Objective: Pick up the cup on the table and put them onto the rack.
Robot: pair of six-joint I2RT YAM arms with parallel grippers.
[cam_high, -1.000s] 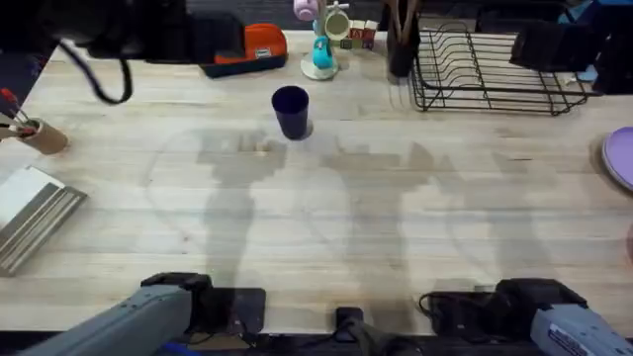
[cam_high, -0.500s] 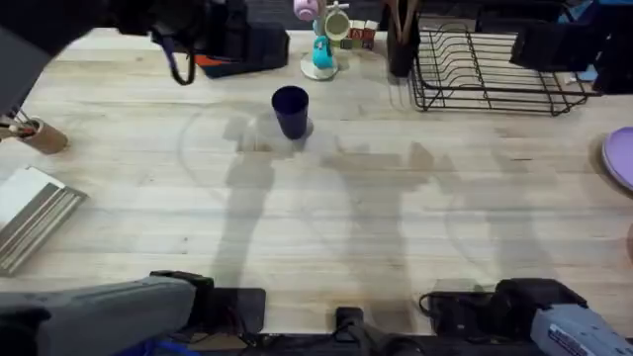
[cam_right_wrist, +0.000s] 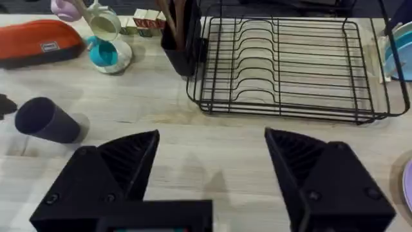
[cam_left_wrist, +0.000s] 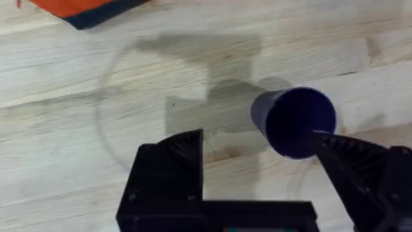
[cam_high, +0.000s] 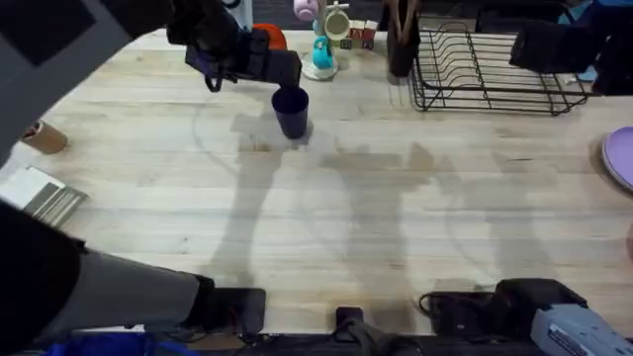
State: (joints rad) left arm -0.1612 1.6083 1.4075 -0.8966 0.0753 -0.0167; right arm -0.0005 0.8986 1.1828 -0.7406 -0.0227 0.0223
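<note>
Navy tapered cup (cam_left_wrist: 297,121) on plank-grained table (cam_high: 326,218).

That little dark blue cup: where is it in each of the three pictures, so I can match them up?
Overhead: the cup stands on the table's far middle, just right of the left gripper.
Left wrist: the cup is seen from above, open mouth showing, at one finger's tip.
Right wrist: the cup is far left.
Shared landmark: the orange case.
</note>
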